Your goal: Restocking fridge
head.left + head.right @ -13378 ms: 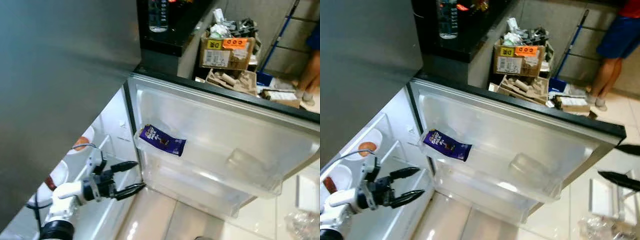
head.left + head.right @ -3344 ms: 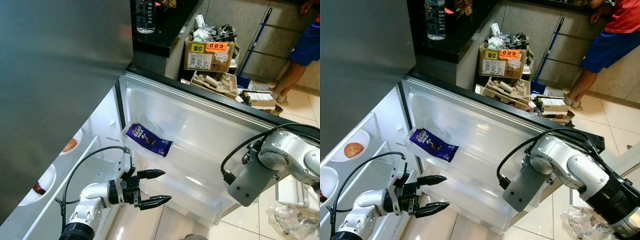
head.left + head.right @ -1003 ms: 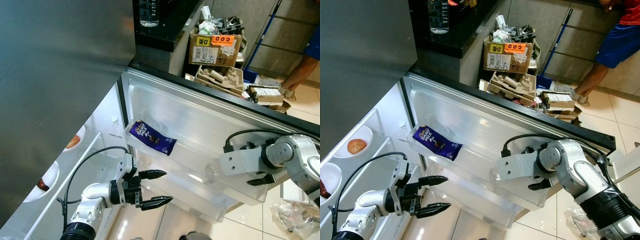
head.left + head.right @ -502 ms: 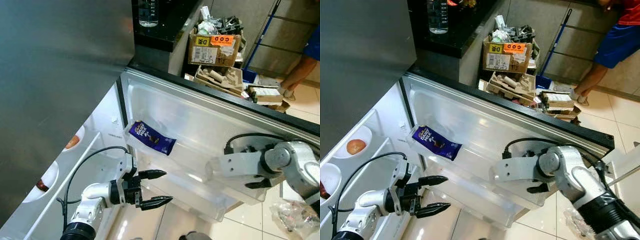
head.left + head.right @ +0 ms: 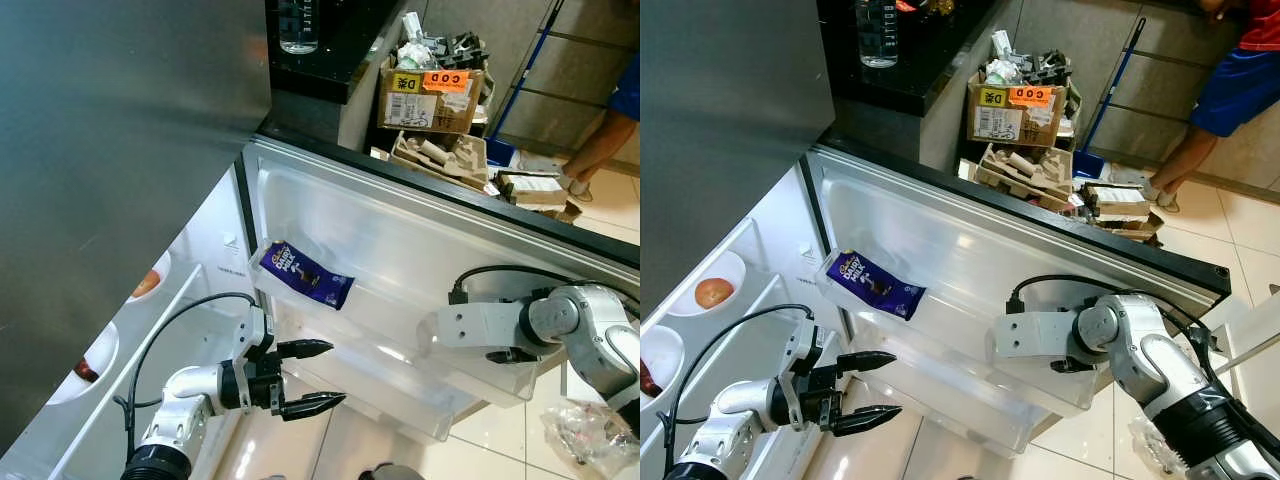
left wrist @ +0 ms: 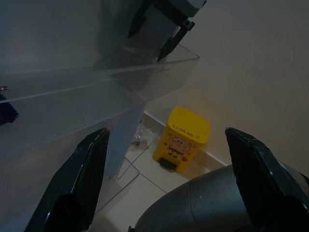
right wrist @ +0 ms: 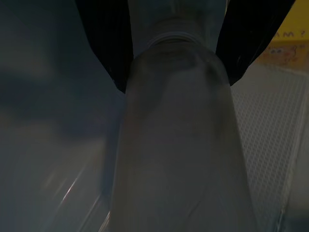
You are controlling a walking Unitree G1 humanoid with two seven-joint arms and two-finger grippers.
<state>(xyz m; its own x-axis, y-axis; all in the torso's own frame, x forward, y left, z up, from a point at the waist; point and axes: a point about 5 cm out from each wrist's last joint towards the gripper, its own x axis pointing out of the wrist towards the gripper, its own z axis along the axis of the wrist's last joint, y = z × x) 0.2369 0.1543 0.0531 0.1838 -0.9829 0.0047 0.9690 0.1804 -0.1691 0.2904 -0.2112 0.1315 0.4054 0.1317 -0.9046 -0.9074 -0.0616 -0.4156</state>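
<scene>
Fridge door (image 5: pixel 970 245) open. Upper door bin (image 5: pixel 855 315) holds purple chocolate bar (image 5: pixel 875 285). Right end effector (image 7: pixel 176 63) gripping clear bottle (image 7: pixel 181 159) inside upper door bin. Left end effector (image 5: pixel 872 389) open, empty, near door's lower edge.

**Clear bottle between black fingers**

Clear bottle (image 7: pixel 178 145) runs lengthwise away from the wrist camera, neck ring at the far end. Right gripper (image 7: pixel 179 29) fingers (image 7: pixel 104 38) sit on either side of the bottle neck, touching it. Textured white surface (image 7: pixel 263 130) just beside bottle; yellow patch (image 7: pixel 294 38) beyond it. Dim, blurry.
</scene>
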